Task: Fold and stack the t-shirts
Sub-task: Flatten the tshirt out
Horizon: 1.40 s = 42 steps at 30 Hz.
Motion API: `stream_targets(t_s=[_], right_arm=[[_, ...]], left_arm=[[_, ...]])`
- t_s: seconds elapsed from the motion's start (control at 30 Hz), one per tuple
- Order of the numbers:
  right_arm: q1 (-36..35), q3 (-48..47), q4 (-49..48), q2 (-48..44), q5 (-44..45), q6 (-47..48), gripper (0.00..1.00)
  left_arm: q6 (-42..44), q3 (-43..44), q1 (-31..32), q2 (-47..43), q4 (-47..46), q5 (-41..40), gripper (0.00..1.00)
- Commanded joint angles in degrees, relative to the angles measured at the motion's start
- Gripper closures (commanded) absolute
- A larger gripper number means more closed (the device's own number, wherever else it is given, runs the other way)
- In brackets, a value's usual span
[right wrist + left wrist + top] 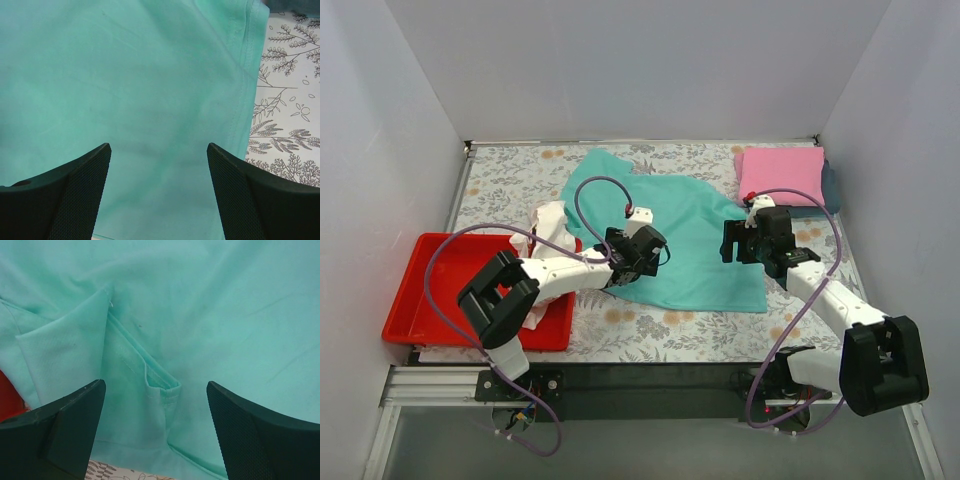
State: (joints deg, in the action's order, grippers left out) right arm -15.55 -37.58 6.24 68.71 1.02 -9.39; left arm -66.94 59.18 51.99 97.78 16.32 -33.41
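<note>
Left gripper [155, 390] fingers stood wide apart, holding nothing, just above a fold in the teal t-shirt [695, 235], which lay spread across the frame's centre on the tabletop [510, 175]. Right gripper [159, 150], likewise apart and empty, hovered over its right hem. Upper right lay the folded pink t-shirt [782, 176], seemingly atop dark cloth [833, 185]. At lower left, the white t-shirt [550, 228] draped over the red tray [430, 300].

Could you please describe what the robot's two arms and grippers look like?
Both the left arm and right arm have white links with bulky black joints, each trailed by a looping purple cable. The left gripper and right gripper have black, finely textured wedge-shaped fingers.
</note>
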Motion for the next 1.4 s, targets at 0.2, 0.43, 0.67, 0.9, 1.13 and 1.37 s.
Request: stream_targets(t_s=[0.2, 0.43, 0.67, 0.9, 1.13, 1.37], right_arm=[[-0.1, 2.3, 1.6, -5.2, -0.6, -3.3, 0.32], [-0.1, 5.1, 9.9, -8.9, 6.2, -5.2, 0.34], [-0.1, 6.9, 9.9, -13.5, 2.2, -8.7, 0.34], [-0.2, 7.4, 17.6, -16.3, 7.0, -12.7, 0.33], [-0.3, 5.9, 22.5, -16.0, 8.4, -15.7, 0.3], [-0.3, 5.9, 25.7, -12.1, 6.6, -17.2, 0.29]], left_arm=[[-0.5, -0.5, 1.5, 0.1, 1.8, -0.7, 0.37], [0.1, -0.7, 1.5, 2.1, 1.0, -0.5, 0.43], [1.1, -0.4, 1.5, 2.9, -0.5, -0.2, 0.54], [1.5, 0.0, 1.4, 3.6, -1.3, -0.1, 0.85], [1.0, -1.1, -2.3, 0.3, -5.2, 0.9, 1.0], [2.9, -3.0, -6.0, -5.7, -12.5, 3.0, 1.0]])
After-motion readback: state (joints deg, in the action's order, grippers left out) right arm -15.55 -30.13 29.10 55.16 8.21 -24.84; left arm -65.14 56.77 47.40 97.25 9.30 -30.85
